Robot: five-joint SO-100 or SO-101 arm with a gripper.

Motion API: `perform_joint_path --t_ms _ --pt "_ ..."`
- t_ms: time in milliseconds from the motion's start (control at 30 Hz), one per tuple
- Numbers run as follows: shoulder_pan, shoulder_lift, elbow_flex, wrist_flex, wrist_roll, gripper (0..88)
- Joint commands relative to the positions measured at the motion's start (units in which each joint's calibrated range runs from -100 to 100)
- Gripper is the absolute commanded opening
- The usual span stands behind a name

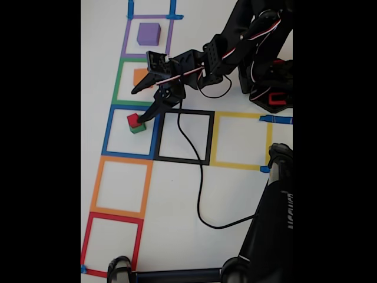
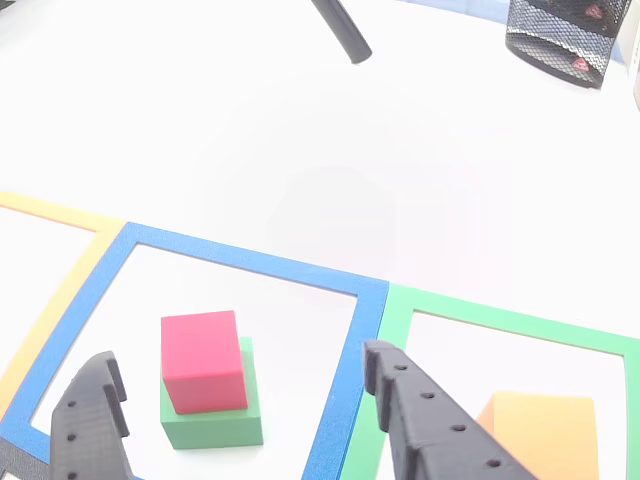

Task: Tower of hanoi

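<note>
Sitting askew on the green cube, the red cube lies between the wide-spread tool.

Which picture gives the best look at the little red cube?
The other view: the red cube appears large and sharp, sitting on the green cube between the open gripper fingers. In the fixed view the red cube is tiny, with the gripper tip beside it.

White tabletop, brightly and evenly lit. Coloured tape squares are laid out across it. A black cable is trailed over the surface. A black mesh container is seen at the far edge.
</note>
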Motion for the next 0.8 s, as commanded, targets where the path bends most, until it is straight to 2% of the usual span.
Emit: perform_joint_path --t_ms 0,233,767 --pt "-1.17 3.86 -1.74 -4.97 0.36 27.7" --pt "-2.32 11.86 -5.56 -9.19 0.36 27.6" --pt "-6.25 19.28 -11.47 -10.72 0.36 25.9"
